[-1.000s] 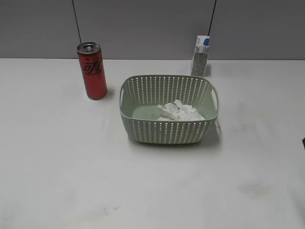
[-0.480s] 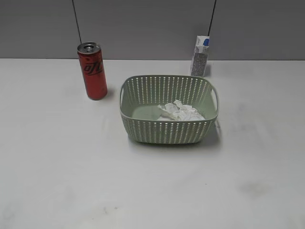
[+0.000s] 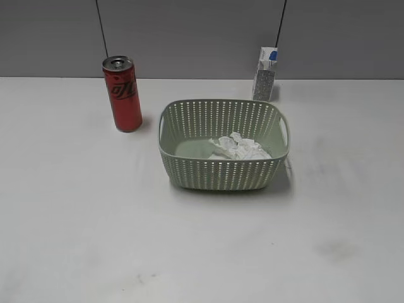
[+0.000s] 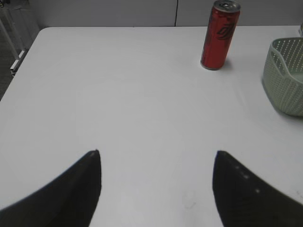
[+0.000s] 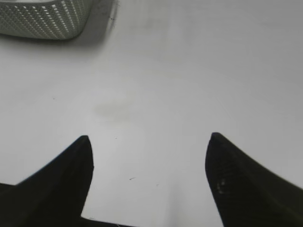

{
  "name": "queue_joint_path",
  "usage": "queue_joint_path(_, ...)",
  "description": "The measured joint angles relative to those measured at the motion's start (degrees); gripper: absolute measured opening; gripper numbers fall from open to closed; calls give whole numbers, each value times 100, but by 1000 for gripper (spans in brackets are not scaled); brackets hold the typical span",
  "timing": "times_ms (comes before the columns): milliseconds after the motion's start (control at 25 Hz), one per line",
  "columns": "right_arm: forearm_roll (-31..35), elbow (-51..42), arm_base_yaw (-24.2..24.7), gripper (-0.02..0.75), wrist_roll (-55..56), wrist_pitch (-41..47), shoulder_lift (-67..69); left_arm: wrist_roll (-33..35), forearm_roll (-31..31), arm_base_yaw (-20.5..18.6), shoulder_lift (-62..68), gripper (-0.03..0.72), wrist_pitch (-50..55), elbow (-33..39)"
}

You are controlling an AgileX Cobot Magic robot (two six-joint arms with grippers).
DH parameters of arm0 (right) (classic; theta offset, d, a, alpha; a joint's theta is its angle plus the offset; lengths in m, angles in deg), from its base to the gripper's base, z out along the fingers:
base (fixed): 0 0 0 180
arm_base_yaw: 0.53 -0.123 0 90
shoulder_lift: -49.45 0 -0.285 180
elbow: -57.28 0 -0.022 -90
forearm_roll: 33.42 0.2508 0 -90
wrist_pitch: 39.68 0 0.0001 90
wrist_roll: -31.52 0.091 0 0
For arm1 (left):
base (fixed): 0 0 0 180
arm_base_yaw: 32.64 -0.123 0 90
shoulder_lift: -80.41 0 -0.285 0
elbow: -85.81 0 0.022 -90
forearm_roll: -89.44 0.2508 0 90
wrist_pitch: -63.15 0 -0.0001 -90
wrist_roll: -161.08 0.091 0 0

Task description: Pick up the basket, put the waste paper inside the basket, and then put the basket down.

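The sage-green basket (image 3: 222,144) stands on the white table in the middle of the exterior view. Crumpled white waste paper (image 3: 240,148) lies inside it at the right. Neither gripper shows in the exterior view. My left gripper (image 4: 157,153) is open and empty over bare table, with the basket's end (image 4: 286,75) far off at the right edge of its view. My right gripper (image 5: 149,138) is open and empty over bare table, with the basket's corner (image 5: 45,18) at the upper left of its view.
A red soda can (image 3: 122,93) stands left of the basket and also shows in the left wrist view (image 4: 219,34). A small white-and-blue carton (image 3: 265,74) stands behind the basket near the grey back wall. The table's left edge (image 4: 19,71) shows in the left wrist view.
A dark bit of the right arm at the right edge of the exterior view one second ago has gone out of view. The basket, paper, can and carton have not moved.
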Motion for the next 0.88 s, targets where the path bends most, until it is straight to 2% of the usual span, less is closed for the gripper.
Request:
queue_joint_path(160,-11,-86,0,555,0,462,-996,0,0,0,0,556,0,0)
queue_joint_path(400,-14,-125,0,555,0,540,-2348,0,0,0,0,556,6,2)
queue_joint_path(880,-4,-125,0,555,0,544,-2438,0,0,0,0,556,6,2)
